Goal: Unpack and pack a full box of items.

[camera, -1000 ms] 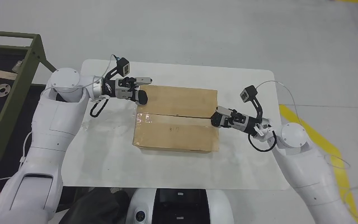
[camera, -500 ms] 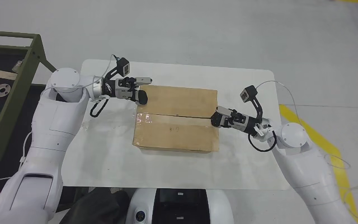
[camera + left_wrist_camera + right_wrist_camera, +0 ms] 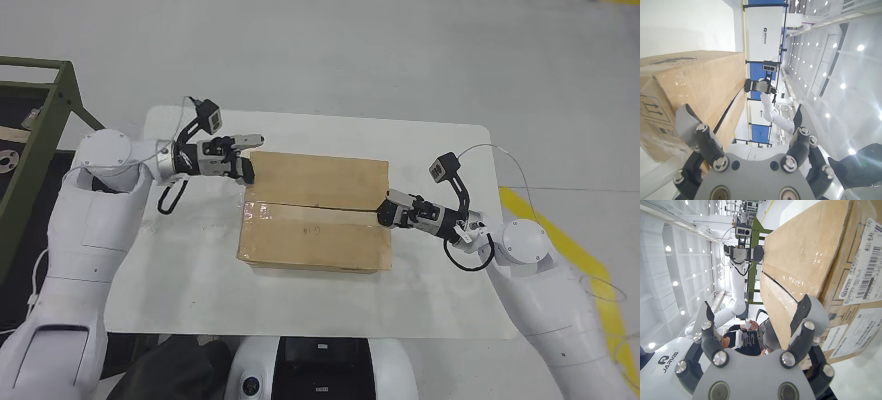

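Cardboard makes up the box [image 3: 313, 210], so we think its walls are stiff and its two top flaps [image 3: 318, 178] can bend. It lies flat in the middle of the bench [image 3: 440, 290]. It is shut, and the flaps meet at a seam [image 3: 320, 207] that runs from one short end to the other. The task says it is full, so we guess it is heavy and hard to slide. Shiny tape [image 3: 791, 279] sits near the ends of the seam. We think that part is slippery, so bare cardboard is a better place to hold.

Our left pincer [image 3: 250, 157] is spread wide and holds nothing. It is at the box's left end, near the far corner, with one finger just beside the cardboard. We cannot tell if it touches. Our right pincer [image 3: 755, 311] is spread wide too and holds nothing. It is at the right end, right by the seam.

We think the best place to take hold is the thin edge of a flap at the seam, close to an end. To lift the whole box, we would push in on both short ends at once.

The bench has bare room on all sides of the box, most past the left and right ends. Flaps that open will swing toward the near and far sides. A green rack [image 3: 40, 110] stands past the bench's left edge, so a wide swing there could bump it.
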